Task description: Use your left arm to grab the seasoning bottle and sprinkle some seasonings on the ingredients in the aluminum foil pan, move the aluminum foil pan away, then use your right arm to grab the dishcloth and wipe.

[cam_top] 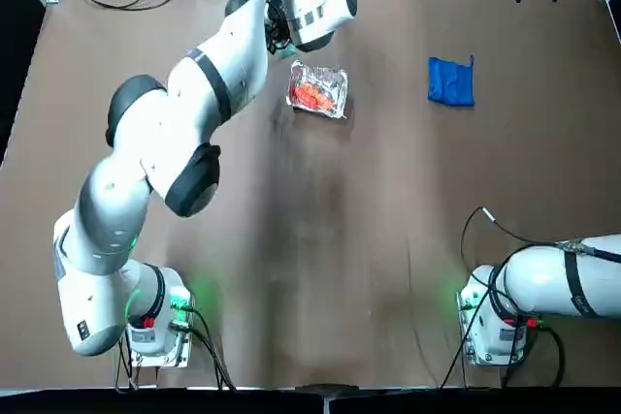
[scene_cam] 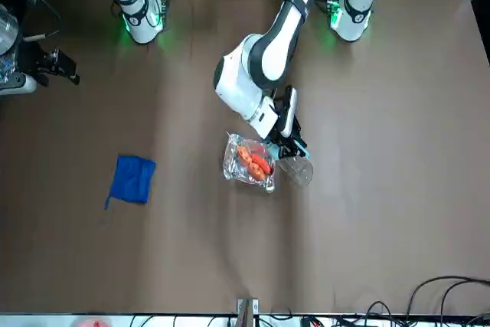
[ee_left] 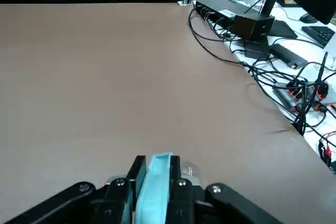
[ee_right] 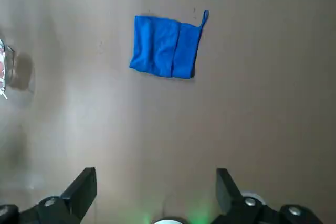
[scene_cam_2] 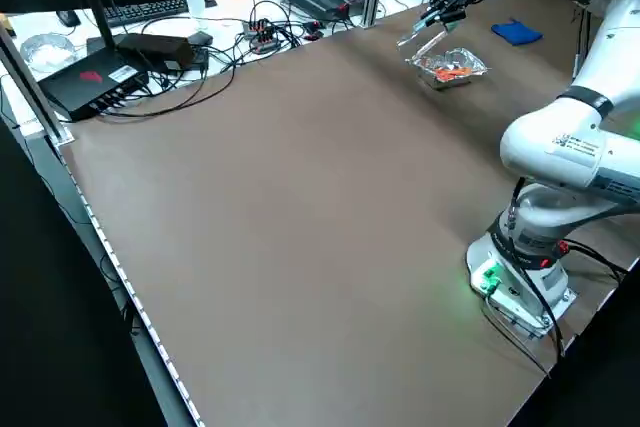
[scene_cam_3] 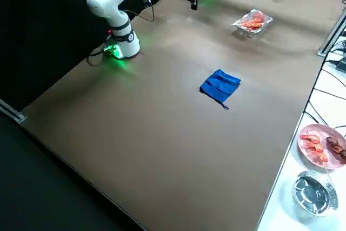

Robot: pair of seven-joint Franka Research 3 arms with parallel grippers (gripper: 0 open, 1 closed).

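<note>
Two fingers of your left claw [scene_cam: 295, 145], at front-view centre, clamp the seasoning bottle [scene_cam: 298, 170]; the aluminum foil pan [scene_cam: 232, 160] sits just left. Your right claw [scene_cam: 75, 71], upper left, hangs spread.

We see our left arm [cam_top: 209, 94] in glossy white with black bands and rounded segments. Our right arm [cam_top: 558, 281] is white too, trailing thin black cables [cam_top: 464, 336].
</note>
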